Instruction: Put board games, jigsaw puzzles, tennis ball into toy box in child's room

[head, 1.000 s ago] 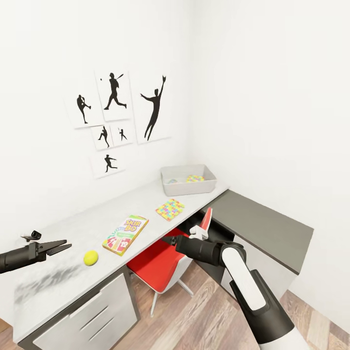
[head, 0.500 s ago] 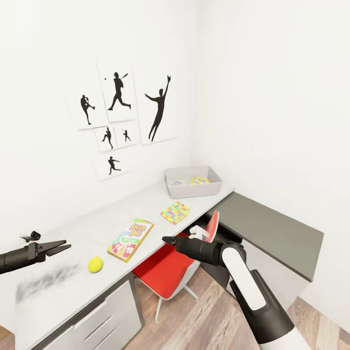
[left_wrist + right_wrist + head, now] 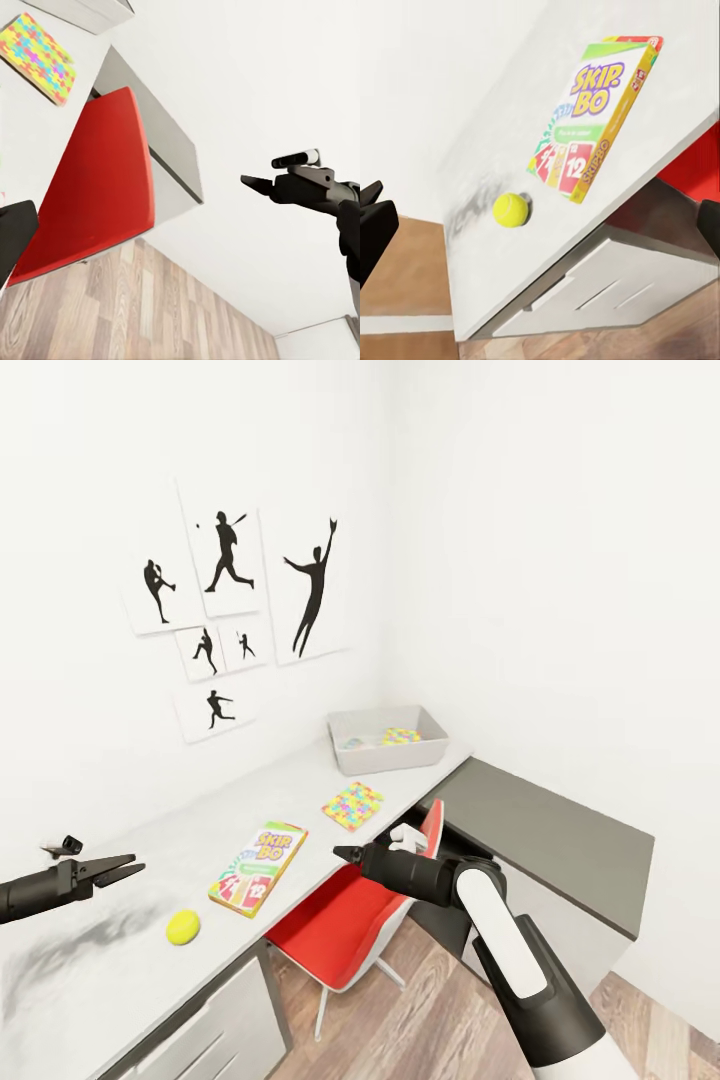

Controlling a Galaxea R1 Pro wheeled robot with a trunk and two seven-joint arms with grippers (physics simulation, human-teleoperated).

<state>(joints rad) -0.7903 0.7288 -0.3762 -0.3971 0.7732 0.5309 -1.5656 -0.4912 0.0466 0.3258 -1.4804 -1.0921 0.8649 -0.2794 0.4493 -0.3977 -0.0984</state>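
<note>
On the long pale table (image 3: 170, 830) lie the Skip-Bo board game (image 3: 259, 865) (image 3: 592, 124), one jigsaw puzzle (image 3: 353, 805) (image 3: 37, 56) and the tennis ball (image 3: 183, 926) (image 3: 510, 210). The toy box (image 3: 385, 762) stands at the table's far corner with another jigsaw puzzle (image 3: 400, 736) inside. My left gripper (image 3: 122, 871) hovers open over the table's left end, left of the ball. In front of the table edge, beside the Skip-Bo box, my right gripper (image 3: 343, 853) (image 3: 249, 181) is open and empty. The bed is out of view.
A red chair (image 3: 340, 920) (image 3: 97, 180) is tucked under the table below my right gripper. A lower dark grey cabinet (image 3: 545, 840) joins the table at the right. Drawers (image 3: 200, 1030) sit under the table's left part. Wood floor lies in front.
The whole picture has shifted a little as the camera moved. Both grippers keep the same pose and state, and the toys lie where they were.
</note>
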